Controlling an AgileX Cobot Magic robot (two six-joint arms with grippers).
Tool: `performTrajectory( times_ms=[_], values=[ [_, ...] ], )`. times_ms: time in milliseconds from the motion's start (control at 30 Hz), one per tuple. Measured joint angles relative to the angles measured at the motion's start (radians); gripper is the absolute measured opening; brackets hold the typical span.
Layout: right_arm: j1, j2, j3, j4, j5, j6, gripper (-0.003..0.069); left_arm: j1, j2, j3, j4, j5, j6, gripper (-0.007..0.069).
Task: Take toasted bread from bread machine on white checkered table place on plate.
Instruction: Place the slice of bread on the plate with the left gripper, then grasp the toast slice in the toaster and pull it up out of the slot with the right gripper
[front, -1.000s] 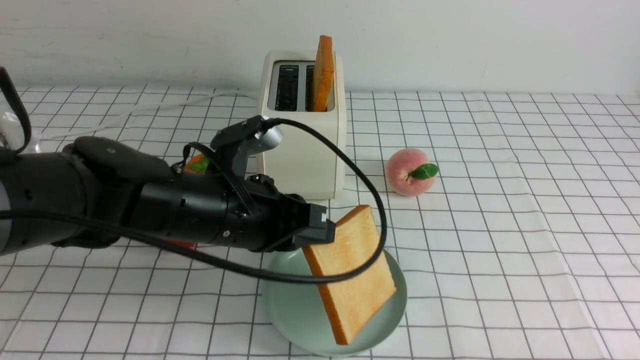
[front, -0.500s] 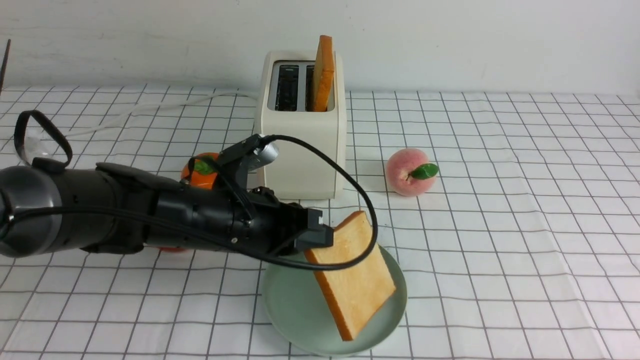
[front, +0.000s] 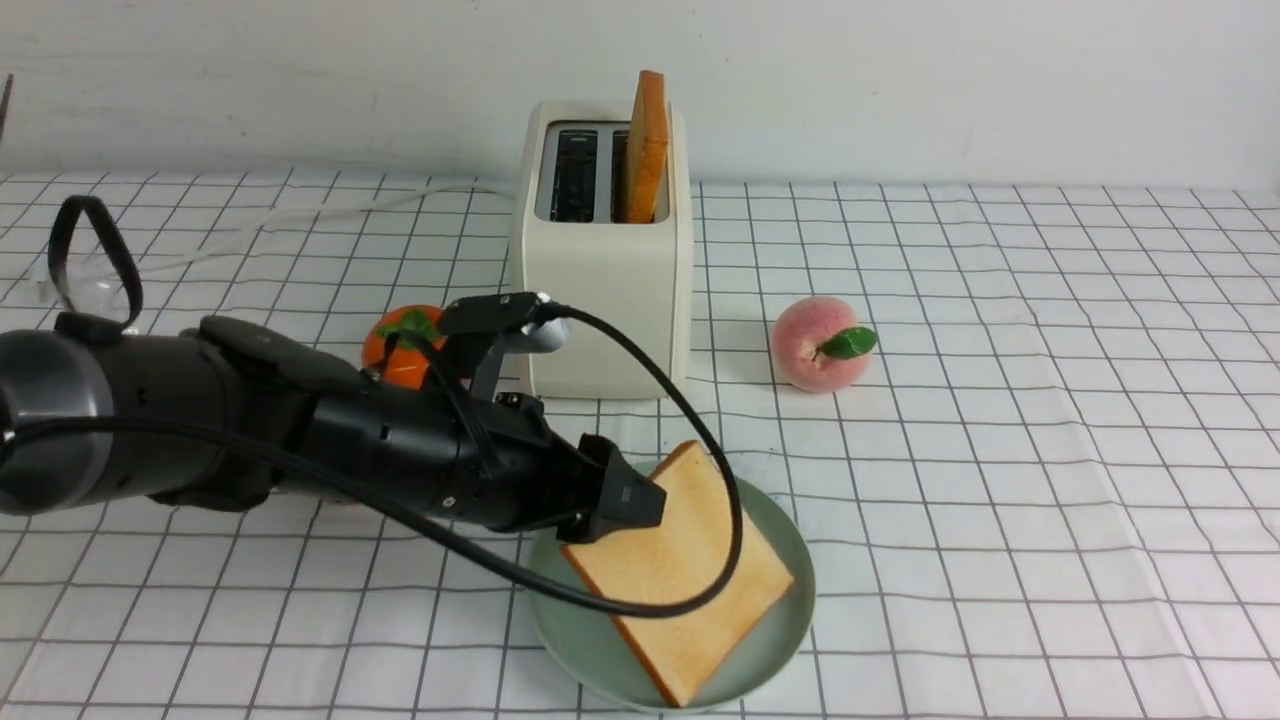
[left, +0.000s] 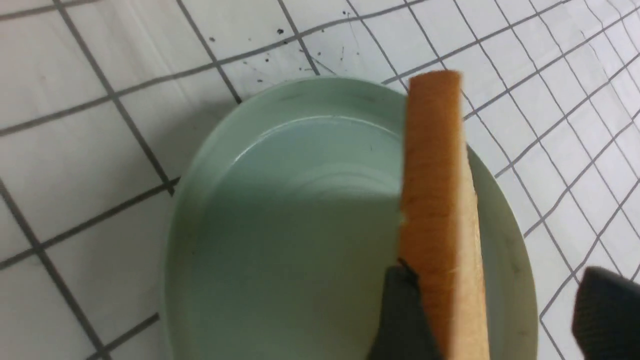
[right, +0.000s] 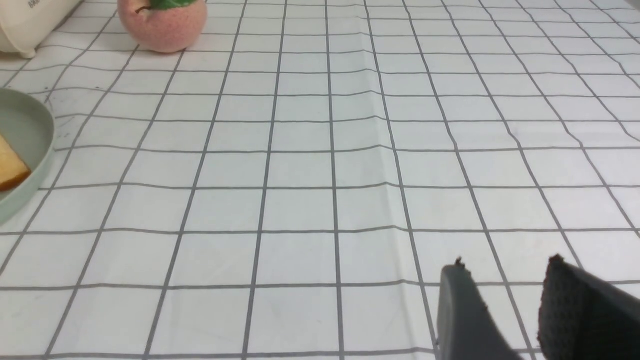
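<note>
Left claw (front: 622, 485) spread open at ten o'clock of the plate (front: 790, 630); toast slice (front: 685, 555) lies tilted on it, touching one finger (left: 400, 320). Pulling away could drag it off. Second slice (front: 648, 150) stands in the bread machine (front: 600, 300).

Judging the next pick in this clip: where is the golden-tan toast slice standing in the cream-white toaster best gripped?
Probably grip the golden-tan toast slice by its exposed upper part, coming straight down from above, pinching its flat faces. It stands upright in the boxy cream-white toaster's right slot, so only the top is free.
</note>
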Motion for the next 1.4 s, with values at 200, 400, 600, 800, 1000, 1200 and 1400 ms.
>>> performTrajectory(
  times_ms=[200,400,600,800,1000,1200,1400],
  values=[
    [0.0,0.0,0.0,0.0,0.0,0.0,0.024,0.0,-0.141,0.0,0.051,-0.086,-0.001,0.0581],
    [0.0,0.0,0.0,0.0,0.0,0.0,0.024,0.0,-0.358,0.0,0.059,-0.145,-0.015,0.0367],
    [0.0,0.0,0.0,0.0,0.0,0.0,0.024,0.0,-0.597,0.002,0.153,-0.125,-0.155,-0.0013],
    [0.0,0.0,0.0,0.0,0.0,0.0,0.024,0.0,-0.709,0.023,0.329,-0.104,-0.35,-0.0013],
    [0.0,0.0,0.0,0.0,0.0,0.0,0.024,0.0,-0.752,0.086,0.397,-0.199,-0.409,-0.0013],
    [0.0,0.0,0.007,0.037,-0.047,0.038,0.024,0.0,-0.771,0.102,0.4,-0.181,-0.418,-0.0013],
    [0.0,0.0,0.008,0.265,-0.215,0.239,0.024,0.0,-0.846,0.174,0.417,-0.143,-0.438,-0.0013]
  ],
)
